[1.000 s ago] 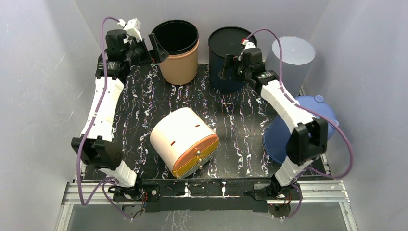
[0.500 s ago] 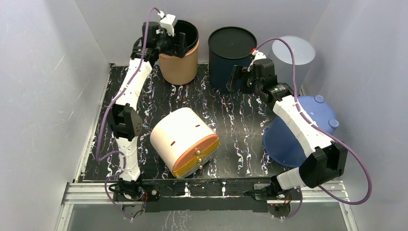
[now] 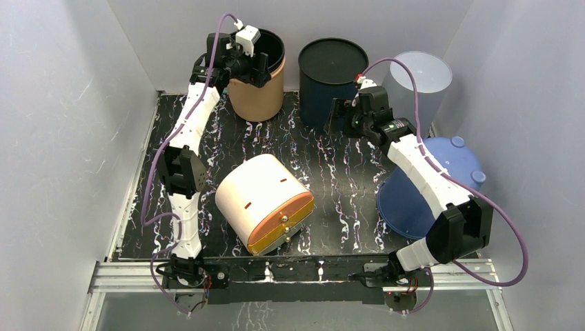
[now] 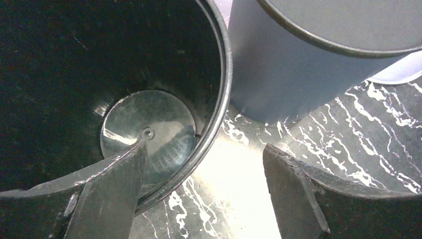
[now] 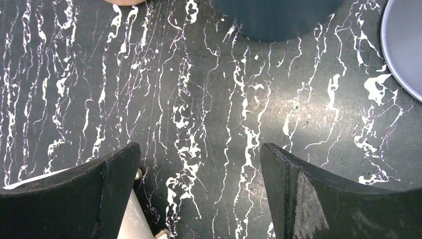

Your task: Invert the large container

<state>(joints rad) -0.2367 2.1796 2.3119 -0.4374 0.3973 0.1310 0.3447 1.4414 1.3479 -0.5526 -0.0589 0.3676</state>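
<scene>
A tall tan container [image 3: 256, 93] with a black inside stands upright at the back left of the mat. My left gripper [image 3: 261, 63] is open and sits over its right rim. In the left wrist view the gripper [image 4: 204, 149] straddles the rim [image 4: 219, 99], with the left finger inside and the right finger outside over the mat. My right gripper [image 3: 338, 114] is open and empty, hovering in front of the dark blue container [image 3: 331, 69]. In the right wrist view [image 5: 200, 149] only the marbled mat lies between its fingers.
The dark blue container stands close beside the tan one [image 4: 298, 64]. A translucent grey container [image 3: 417, 79] stands at the back right. A blue container [image 3: 441, 179] lies tipped at the right edge. A cream and orange container [image 3: 262, 200] lies on its side mid-mat.
My left arm shifted right and down at the tan container's rim. My right arm shifted right and forward, away from the dark blue container. Both grippers stayed open.
</scene>
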